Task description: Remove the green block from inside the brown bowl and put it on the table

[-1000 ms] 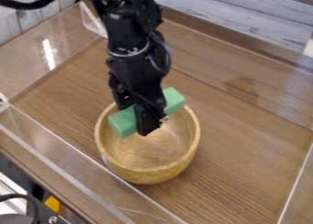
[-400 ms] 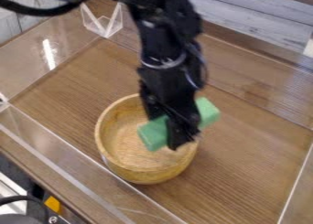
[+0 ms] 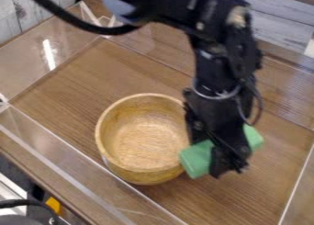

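Clamping the green block [image 3: 218,150] between them, the jaws are pointing straight down at the end of the black arm [image 3: 221,54], and the gripper [image 3: 226,161] is now hanging just outside the right rim of the brown bowl [image 3: 145,137]. A second ago the block was being held above the middle of the bowl; a moment later it was crossing the right rim; now it is clear of the bowl altogether, sitting beside the outer wall and over the bare wood. The bowl itself is staying where it was and is showing nothing but its own grain inside.

For the task, this is meaning that the removal half looks done and only the setting-down is remaining: the block is needing to be lowered to the desk [image 3: 110,73] and let go. Whether its underside is already touching the wood cannot be told from this view.

The desk is a brown wood-grain top with fine streaks, and there is open surface to the right of the bowl for the block. Clear acrylic walls [image 3: 50,50] are bordering it, one running close along the near-right side, so room there is limited.
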You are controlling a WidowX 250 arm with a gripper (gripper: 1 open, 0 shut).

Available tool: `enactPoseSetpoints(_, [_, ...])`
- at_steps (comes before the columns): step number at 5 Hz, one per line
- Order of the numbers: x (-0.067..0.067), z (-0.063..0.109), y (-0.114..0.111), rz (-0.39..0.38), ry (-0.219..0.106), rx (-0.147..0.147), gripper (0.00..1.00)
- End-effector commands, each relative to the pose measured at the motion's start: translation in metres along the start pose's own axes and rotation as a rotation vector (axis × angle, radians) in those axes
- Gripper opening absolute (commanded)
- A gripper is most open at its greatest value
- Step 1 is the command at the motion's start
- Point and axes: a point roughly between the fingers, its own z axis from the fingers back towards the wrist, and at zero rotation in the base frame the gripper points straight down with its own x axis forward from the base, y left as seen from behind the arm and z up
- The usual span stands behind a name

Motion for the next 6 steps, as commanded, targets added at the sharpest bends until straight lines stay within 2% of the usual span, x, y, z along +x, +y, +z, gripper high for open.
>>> enactPoseSetpoints(1, [0.016, 0.000, -0.009, -0.026, -0.043, -0.011, 0.00])
enactPoseSetpoints(3, [0.025, -0.023, -0.015, -0.061, -0.044, -0.031, 0.00])
enactPoseSetpoints(6, [0.027, -0.025, -0.015, -0.070, -0.059, -0.062, 0.00])
